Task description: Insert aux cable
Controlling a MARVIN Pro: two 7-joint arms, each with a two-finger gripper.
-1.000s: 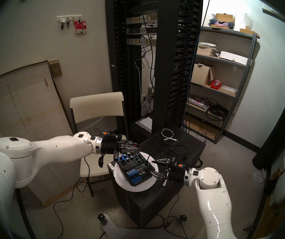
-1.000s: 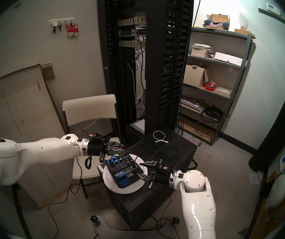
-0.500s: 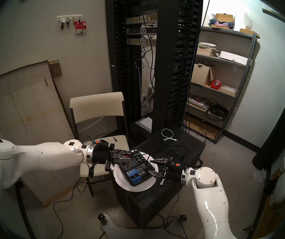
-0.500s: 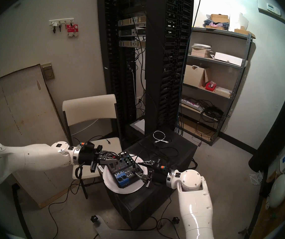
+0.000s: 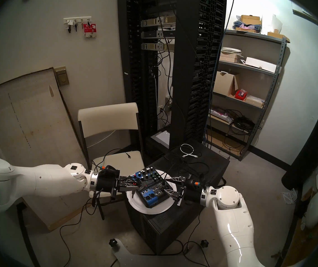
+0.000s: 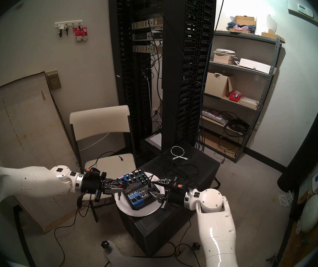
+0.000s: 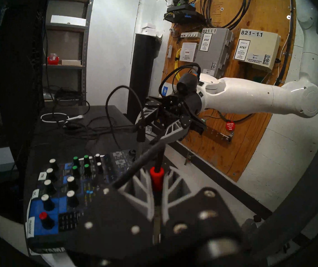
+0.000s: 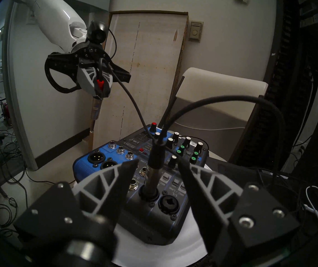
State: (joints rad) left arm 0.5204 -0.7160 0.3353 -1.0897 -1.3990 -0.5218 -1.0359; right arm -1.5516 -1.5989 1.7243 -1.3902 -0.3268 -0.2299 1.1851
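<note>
- Left pincer (image 8: 98, 81) is clamped on the aux cable (image 8: 97, 106) at its red band; the plug hangs tip-down, off the left edge of the mixer (image 5: 150, 187), over the white plate (image 5: 135, 203).
- In the left wrist view the red band (image 7: 156, 177) sits between the closed fingers and the cable runs out toward the right arm.
- Right pincer (image 8: 156, 176) is open, its jaws either side of another black plug (image 8: 153, 172) already seated in a mixer jack; not touching it, as far as I can tell.
- Step in hand, as I judge it: carry the held plug to a free jack on the mixer face.
- To do it well: keep the plug vertical and line the silver tip over the jack before pushing straight down. Slack cable draped over the knobs could snag.
- The mixer sits loose on the plate on the black surface (image 5: 202, 164), so the right pincer may need to brace it.
- Versus a second ago: the left arm has pulled back toward the robot's left and come lower, from above the far knob end to beside the near-left edge.
- The right pincer's jaws stand wider than before; the arm has hardly moved.
</note>
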